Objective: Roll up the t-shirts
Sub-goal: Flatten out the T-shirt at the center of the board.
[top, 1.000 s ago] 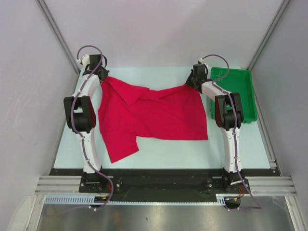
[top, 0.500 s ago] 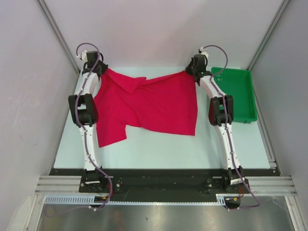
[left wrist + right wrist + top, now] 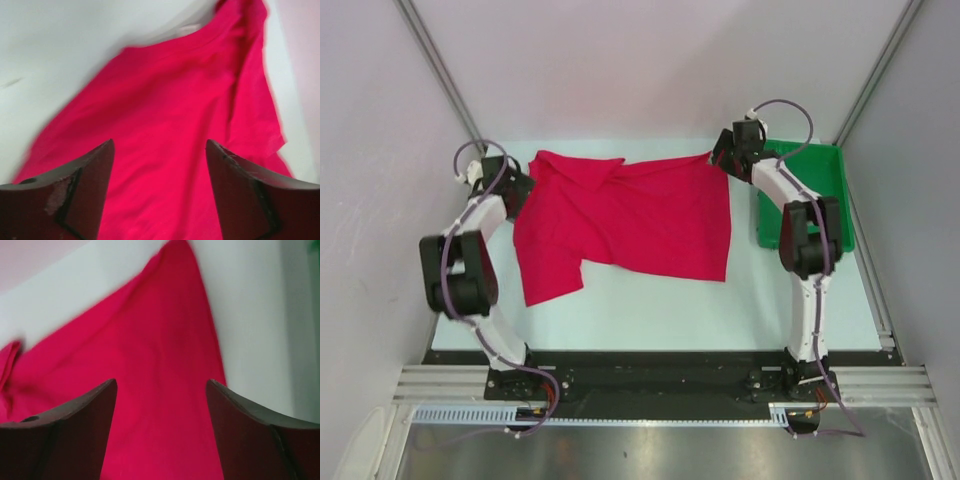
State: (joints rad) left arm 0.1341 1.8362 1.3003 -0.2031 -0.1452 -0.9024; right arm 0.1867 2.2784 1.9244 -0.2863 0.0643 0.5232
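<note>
Shirt [image 3: 650,215]: crimson, rumpled on table [image 3: 650,305].
Left jaws: wide open, empty, at shirt's left edge.
Right jaws: wide open, empty, at its far-right corner.

green tray [image 3: 825,180], pale table [image 3: 650,305]

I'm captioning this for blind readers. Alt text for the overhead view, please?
A rumpled red t-shirt lies spread on a pale table. A robot's left gripper sits by its left edge, and the right gripper by its far right corner, next to a green tray.
</note>
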